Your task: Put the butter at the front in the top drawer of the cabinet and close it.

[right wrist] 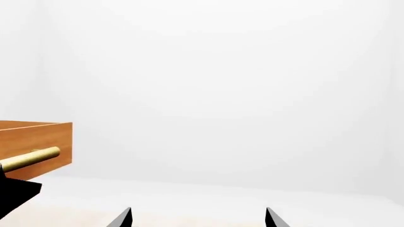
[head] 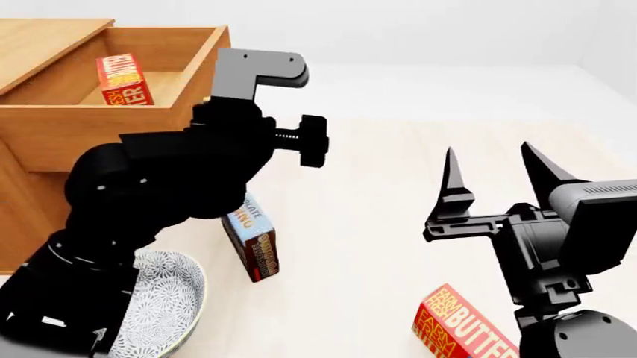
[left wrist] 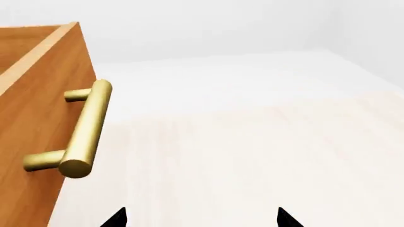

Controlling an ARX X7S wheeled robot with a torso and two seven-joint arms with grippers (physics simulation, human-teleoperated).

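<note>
Two butter boxes: butter (head: 124,80) in top drawer (head: 115,123), second butter box (head: 463,324) outside

One butter (head: 124,80) in the top drawer (head: 110,123) — another (head: 463,328) on the floor.

My left arm (head: 169,186) folded toward eleven o'clock, its gripper (left wrist: 200,218) tips parted, right gripper (head: 493,175) raised upright at three o'clock, fingers spread, empty

Bright, even, sharp, shadowless render
</note>
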